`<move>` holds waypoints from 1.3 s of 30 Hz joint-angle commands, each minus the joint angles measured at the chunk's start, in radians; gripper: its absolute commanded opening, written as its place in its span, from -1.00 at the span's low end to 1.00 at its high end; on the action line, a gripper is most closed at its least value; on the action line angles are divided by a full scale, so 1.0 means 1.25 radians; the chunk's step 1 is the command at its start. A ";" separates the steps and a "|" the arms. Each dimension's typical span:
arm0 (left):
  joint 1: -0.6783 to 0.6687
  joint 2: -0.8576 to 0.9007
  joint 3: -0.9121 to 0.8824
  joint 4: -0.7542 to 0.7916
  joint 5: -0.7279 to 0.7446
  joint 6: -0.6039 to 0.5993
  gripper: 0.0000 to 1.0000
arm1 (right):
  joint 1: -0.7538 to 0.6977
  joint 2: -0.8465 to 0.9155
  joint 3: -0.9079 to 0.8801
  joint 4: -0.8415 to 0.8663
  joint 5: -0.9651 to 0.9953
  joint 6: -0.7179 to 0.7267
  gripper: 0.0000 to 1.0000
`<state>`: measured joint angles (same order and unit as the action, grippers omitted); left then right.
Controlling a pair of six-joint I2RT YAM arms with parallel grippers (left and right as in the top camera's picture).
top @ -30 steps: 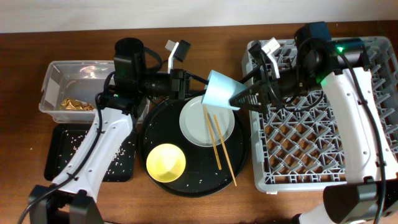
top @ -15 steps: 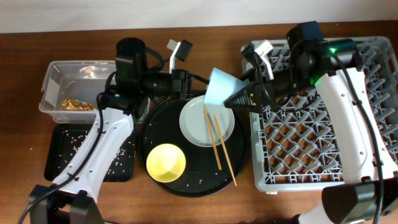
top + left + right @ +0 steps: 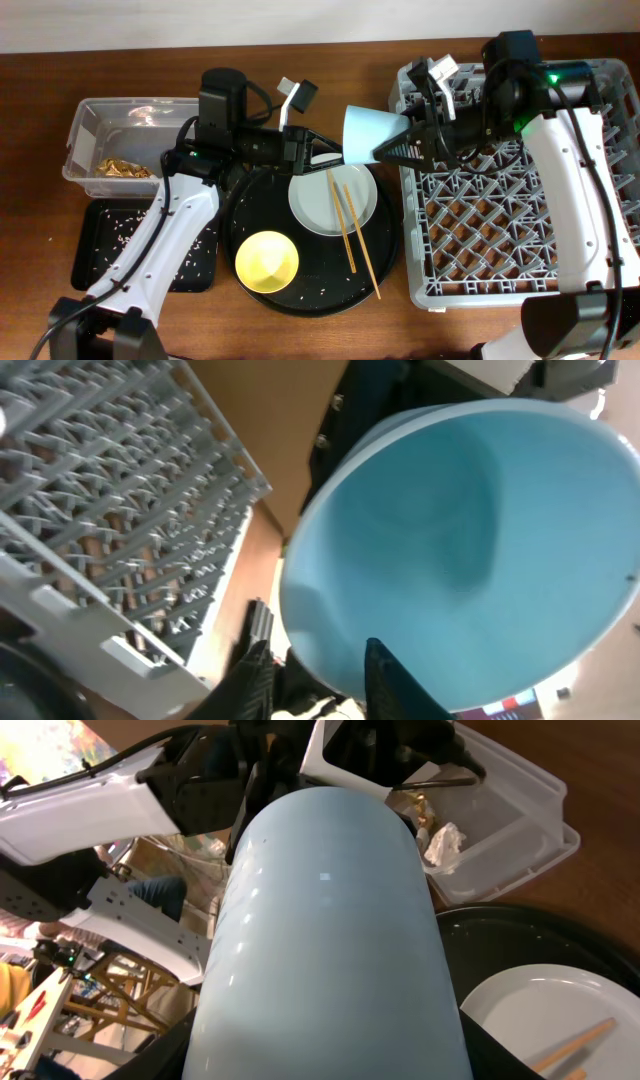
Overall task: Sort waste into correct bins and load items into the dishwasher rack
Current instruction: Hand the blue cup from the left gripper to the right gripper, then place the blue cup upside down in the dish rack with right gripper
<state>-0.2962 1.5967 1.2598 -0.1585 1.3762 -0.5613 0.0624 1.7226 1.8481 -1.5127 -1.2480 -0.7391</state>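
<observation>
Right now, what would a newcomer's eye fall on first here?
First, the pale blue cup, held on its side in mid-air by the right end effector near the centre of the overhead view. Next come the big grey dishwasher rack at the right and the bright yellow bowl on the round black tray.

**Four containers share the wooden bench**

The brown bench (image 3: 330,335) carries a clear plastic box (image 3: 72,140) at far left. A shallow black rectangular tray (image 3: 88,272) lies just beside it. A large round black tray (image 3: 300,305) sits mid-bench, and the grey dishwasher rack (image 3: 415,250) stands at right.
</observation>
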 commanded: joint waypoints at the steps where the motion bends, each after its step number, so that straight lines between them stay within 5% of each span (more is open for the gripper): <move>1: 0.011 -0.015 0.001 -0.020 -0.093 0.036 -0.37 | -0.046 0.002 0.003 0.029 -0.039 0.057 0.05; 4: 0.046 -0.015 0.001 -0.181 -0.321 0.056 -0.31 | -0.098 0.002 0.003 0.132 0.108 0.279 0.04; 7: 0.047 -0.015 0.001 -0.324 -0.561 0.057 -0.27 | -0.118 0.002 0.003 0.203 0.462 0.481 0.03; 11: 0.044 -0.015 0.001 -0.383 -0.638 0.077 -0.27 | -0.118 0.002 0.003 0.150 0.782 0.593 0.01; 20: 0.042 -0.015 0.001 -0.413 -0.638 0.077 -0.26 | -0.118 0.002 0.003 -0.056 0.841 0.592 -0.04; 24: 0.042 -0.015 0.001 -0.419 -0.638 0.077 -0.09 | -0.110 0.002 -0.008 -0.114 0.840 0.593 -0.05; 29: 0.042 -0.015 0.001 -0.429 -0.641 0.077 0.04 | -0.044 0.002 -0.117 -0.021 0.887 0.646 -0.05; 32: 0.042 -0.015 0.001 -0.455 -0.641 0.077 0.45 | -0.042 0.002 -0.186 0.050 0.906 0.668 -0.07; 39: 0.042 -0.015 0.001 -0.455 -0.641 0.077 0.50 | -0.042 0.002 -0.267 0.060 0.903 0.667 -0.07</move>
<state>-0.2401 1.5963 1.2613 -0.7269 0.5819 -0.4747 0.0082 1.7294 1.5192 -1.4124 -0.1307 0.0822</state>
